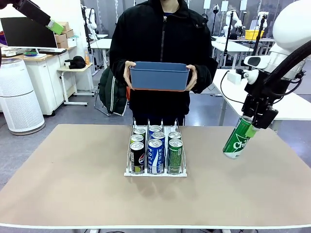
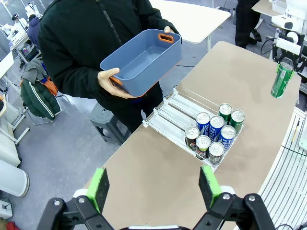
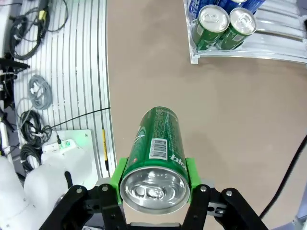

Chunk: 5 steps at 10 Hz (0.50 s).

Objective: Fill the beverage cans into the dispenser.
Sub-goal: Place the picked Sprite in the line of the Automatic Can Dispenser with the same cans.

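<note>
Green pads of my right gripper clamp a green can near its silver top, the barcode facing the wrist camera and white lettering running down its side; from the front I can read only "Chi" on it. I hold that can tilted in the air above the right edge of the table, well apart from the dispenser. My left gripper hangs high over the table's left side with its two pads spread wide and nothing between them. The white wire dispenser stands near the middle of the table, toward the far edge, with three lanes. I count eight cans in it: three black ones in the left lane, three blue ones with white lettering in the middle lane, and two green ones in the right lane. With the one I carry, that makes three green cans and nine in all. The print on the loaded blue cans reads "Pocari" from the front. Across the table a person in a black jacket holds one blue bin with both hands, one hand on each end; from my left wrist its inside looks bare and its handle slots are orange.
</note>
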Tool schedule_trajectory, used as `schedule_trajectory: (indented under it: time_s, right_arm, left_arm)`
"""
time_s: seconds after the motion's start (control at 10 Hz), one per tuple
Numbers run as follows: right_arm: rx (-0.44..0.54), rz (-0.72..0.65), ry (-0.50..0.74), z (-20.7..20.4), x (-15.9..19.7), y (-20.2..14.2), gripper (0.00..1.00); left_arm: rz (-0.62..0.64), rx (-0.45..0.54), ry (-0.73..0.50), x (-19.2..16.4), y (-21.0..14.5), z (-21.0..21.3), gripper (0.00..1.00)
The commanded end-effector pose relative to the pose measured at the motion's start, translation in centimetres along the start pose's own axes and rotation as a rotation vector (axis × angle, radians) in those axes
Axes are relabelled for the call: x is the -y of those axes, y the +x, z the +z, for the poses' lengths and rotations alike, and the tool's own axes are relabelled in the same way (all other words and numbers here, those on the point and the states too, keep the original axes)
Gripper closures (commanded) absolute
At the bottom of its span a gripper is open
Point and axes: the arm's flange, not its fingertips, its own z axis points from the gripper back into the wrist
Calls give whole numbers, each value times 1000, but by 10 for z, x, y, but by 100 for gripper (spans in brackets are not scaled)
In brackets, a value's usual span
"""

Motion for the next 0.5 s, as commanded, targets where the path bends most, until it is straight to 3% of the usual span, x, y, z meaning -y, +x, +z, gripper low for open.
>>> schedule_trajectory:
  time_s: [0.0, 0.4]
  right_arm:
    - [-32, -92, -80, -29, -11, 28, 42]
    - [-81, -61, -169, -64, -45, 72, 42]
  left_arm:
    - [6, -5, 3, -1, -1, -1, 0]
    - [6, -5, 3, -1, -1, -1, 0]
